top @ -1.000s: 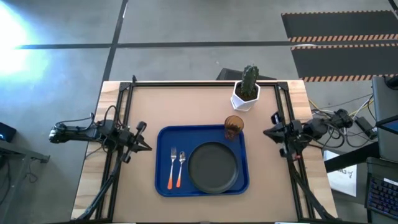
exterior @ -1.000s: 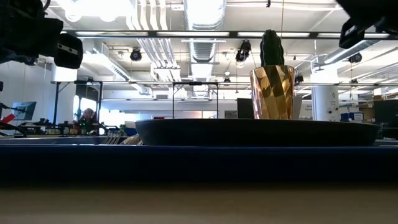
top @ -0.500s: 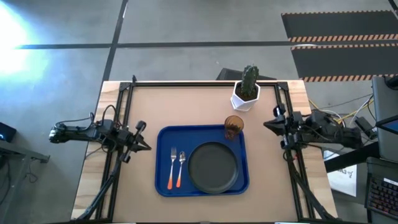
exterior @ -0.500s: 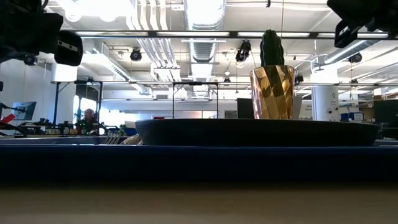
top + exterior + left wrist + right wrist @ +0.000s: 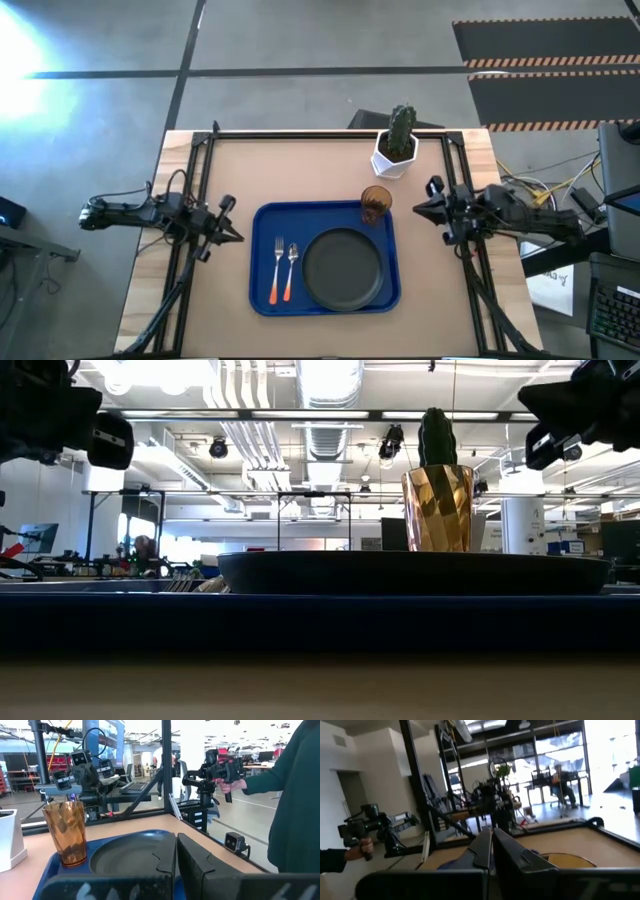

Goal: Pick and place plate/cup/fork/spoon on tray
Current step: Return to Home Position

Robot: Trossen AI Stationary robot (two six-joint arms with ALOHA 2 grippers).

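Tray (image 5: 262,214) is found at the middle of the desk (image 5: 300,170), toward its near side, fully loaded. Plate (image 5: 343,268) is set in the tray's right half. Fork (image 5: 278,268) and spoon (image 5: 291,266) are laid side by side in the left half, orange handles toward the near side. Cup (image 5: 375,203) is stood upright in the far right corner, just beside the plate's rim. All four items are judged placed; only the arms' retreat is judged left.

Risks noted:
- The cup is the tallest and likely lightest item, and the one nearest the right tool (image 5: 421,208). If that arm is swung inward or lowered on its way home, the cup could be clipped and tipped onto the plate or off the tray.
- The white cactus pot (image 5: 397,152), just beyond that same corner, could be caught by the same sweep.
- The whole setting would be shifted by any nudge to the tray's rim.
- A person's hand (image 5: 233,782) holding a camera rig is seen past the desk's near side; a wide outward swing might be carried toward it.

Position: the right tool is held to the right of the cup, near but apart and roughly level with it across the desk. In the low view it is seen above the cup's rim. Its fingers are closed to a thin slit, with nothing held. The left tool (image 5: 236,236) is held off the tray's left edge, on the fork's side. It is also raised, closed and empty.
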